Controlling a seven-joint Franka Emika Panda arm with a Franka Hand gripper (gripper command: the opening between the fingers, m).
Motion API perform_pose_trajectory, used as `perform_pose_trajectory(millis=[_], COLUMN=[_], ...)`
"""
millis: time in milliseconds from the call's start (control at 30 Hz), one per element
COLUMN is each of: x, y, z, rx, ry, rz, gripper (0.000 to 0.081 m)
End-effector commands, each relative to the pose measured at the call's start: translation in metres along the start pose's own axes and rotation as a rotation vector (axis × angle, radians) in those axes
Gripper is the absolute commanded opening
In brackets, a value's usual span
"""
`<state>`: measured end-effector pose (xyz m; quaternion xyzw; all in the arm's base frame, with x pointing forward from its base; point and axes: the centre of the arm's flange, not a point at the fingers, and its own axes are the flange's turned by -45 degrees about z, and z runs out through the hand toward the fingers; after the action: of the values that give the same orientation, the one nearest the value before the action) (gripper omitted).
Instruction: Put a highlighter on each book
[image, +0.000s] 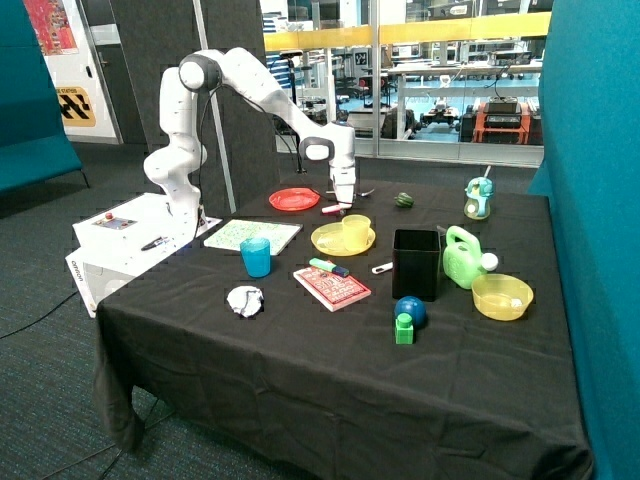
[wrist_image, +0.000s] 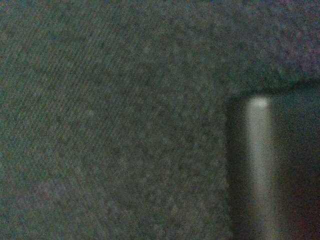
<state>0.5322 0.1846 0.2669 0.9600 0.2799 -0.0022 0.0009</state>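
on the red book (image: 332, 288): green highlighter (image: 328, 267) already lying across its far edge
by the red plate (image: 294, 199): pink highlighter (image: 333, 209) on the surface (image: 300, 350), under the gripper (image: 343, 203)
white book (image: 252, 236): bare, beside the blue cup (image: 256, 257)
handling: likely light, stiff, smooth; best pinched mid-barrel
arm: reaching out, wrist pointing straight down
gripper state: cannot tell whether grasping or released

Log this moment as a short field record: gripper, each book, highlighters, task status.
gripper: down at the table by a pink highlighter, between the red plate and yellow plate
red book: green highlighter lying on it
white-green book: nothing on it
status: one book done, one left
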Motion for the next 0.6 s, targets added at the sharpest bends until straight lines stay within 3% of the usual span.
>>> perform_pose_trajectory(millis=[0, 100, 233, 300, 367, 567], x=[-0.0069, -0.0076, -0.0082, -0.0086, -0.0090, -0.0108], y=[-0.0027, -0.0045, -0.0060, -0.0066, -0.0067, -0.0044], z=[0.0020, 0.0017, 0.0007, 0.0001, -0.0002, -0.0014], rx=[0.0006, 0.0006, 0.0006, 0.0006, 0.0006, 0.0006], ry=[0.0047, 0.0047, 0.0047, 0.0047, 0.0047, 0.0047], rz=[0.001, -0.002, -0.003, -0.002, -0.001, 0.004], gripper=[0.0399, 0.0369, 0.0272, 0.0123, 0.0035, 0.0001])
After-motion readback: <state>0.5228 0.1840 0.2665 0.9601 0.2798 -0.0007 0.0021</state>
